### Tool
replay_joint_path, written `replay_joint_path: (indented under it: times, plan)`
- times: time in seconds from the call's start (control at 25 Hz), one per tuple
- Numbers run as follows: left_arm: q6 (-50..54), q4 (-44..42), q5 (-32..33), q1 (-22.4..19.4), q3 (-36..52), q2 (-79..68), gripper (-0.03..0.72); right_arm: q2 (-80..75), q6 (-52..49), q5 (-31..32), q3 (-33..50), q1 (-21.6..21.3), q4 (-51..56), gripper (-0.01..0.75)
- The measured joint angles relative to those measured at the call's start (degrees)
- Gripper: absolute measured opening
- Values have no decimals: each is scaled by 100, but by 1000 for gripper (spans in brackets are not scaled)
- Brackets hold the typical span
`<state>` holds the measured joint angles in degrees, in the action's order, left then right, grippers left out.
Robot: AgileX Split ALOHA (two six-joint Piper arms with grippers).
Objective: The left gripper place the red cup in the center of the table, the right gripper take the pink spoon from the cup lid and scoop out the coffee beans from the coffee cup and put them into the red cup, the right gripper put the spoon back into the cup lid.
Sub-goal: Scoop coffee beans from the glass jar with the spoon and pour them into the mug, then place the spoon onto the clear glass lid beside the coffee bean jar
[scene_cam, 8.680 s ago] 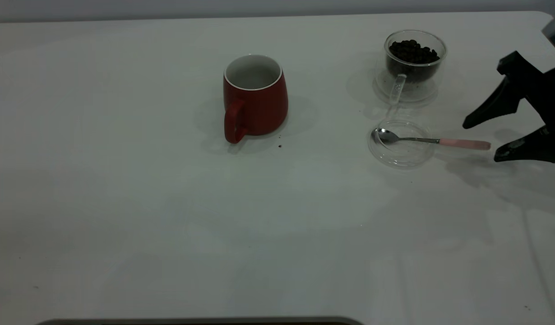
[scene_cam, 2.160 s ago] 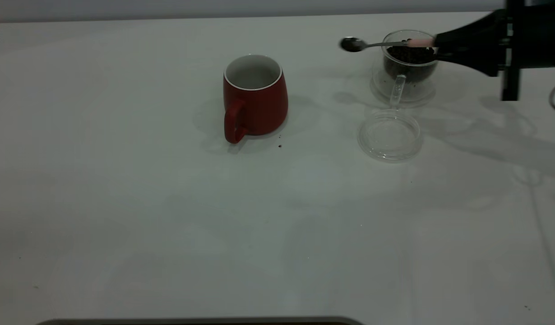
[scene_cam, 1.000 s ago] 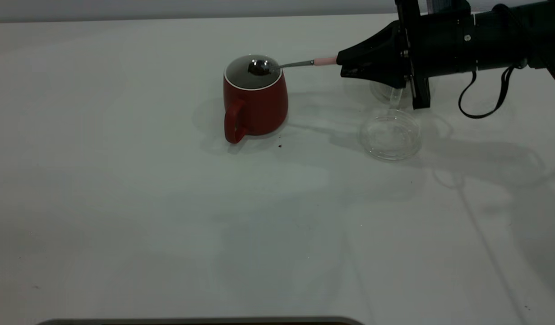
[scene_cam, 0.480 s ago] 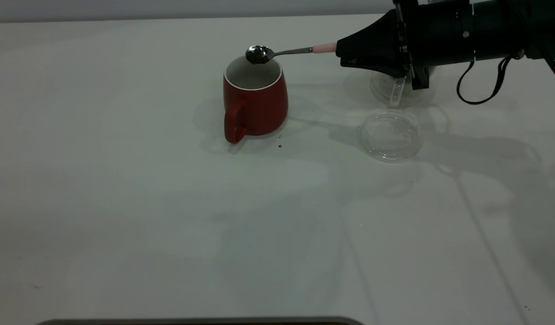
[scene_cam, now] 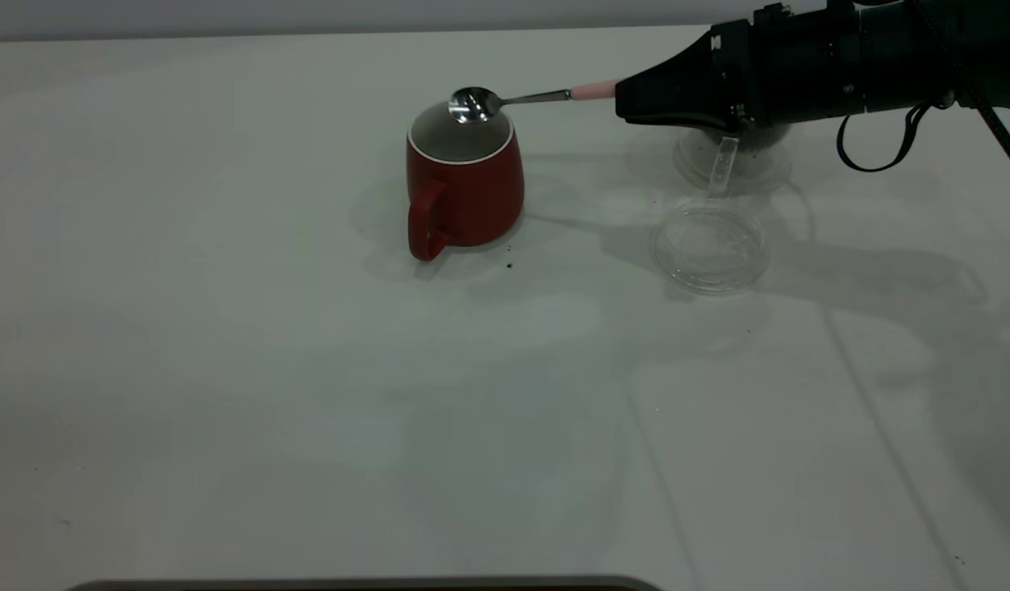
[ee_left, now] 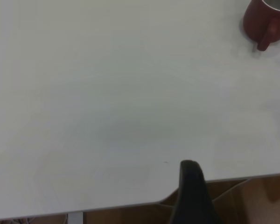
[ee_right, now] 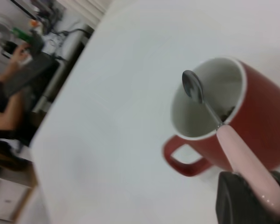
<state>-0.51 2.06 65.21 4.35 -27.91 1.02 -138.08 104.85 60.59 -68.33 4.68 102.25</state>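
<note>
The right hand (scene_cam: 628,92) was clamped on the pink end of the spoon (scene_cam: 513,98), holding it nearly level above the desk (scene_cam: 226,369). The spoon's long axis ran from the hand out toward the red cup (scene_cam: 464,189), so its metal bowl hung just over the cup's far rim and looked empty. In the right wrist view a few dark coffee beans (ee_right: 226,112) lay inside the red cup, which stood near the middle of the desk.

The lid (scene_cam: 709,246) lay empty on the desk, nearer the camera than the hand and well apart from the red cup. The glass coffee cup (scene_cam: 731,156) stood under the hand, mostly hidden.

Returning the spoon would probably mean drawing back along its axis, then down to the lid.

The left hand (ee_left: 191,196) sat parked at the desk's edge; whether it was open, I cannot tell.
</note>
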Motion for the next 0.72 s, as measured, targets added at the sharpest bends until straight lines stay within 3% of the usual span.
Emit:
replay_joint_path:
  times: [0.36,0.52,0.72]
  plan:
    - [0,0,0,0,0,0,569,739,-2408,343,92,-366,-1471,113]
    - [5,0,0,0,0,0,569,1324,-2932,142,837,-765,-1560,113]
    - [13,0,0,0,0,0,569,1651,-2505,-171,2299,-1284,-719,113]
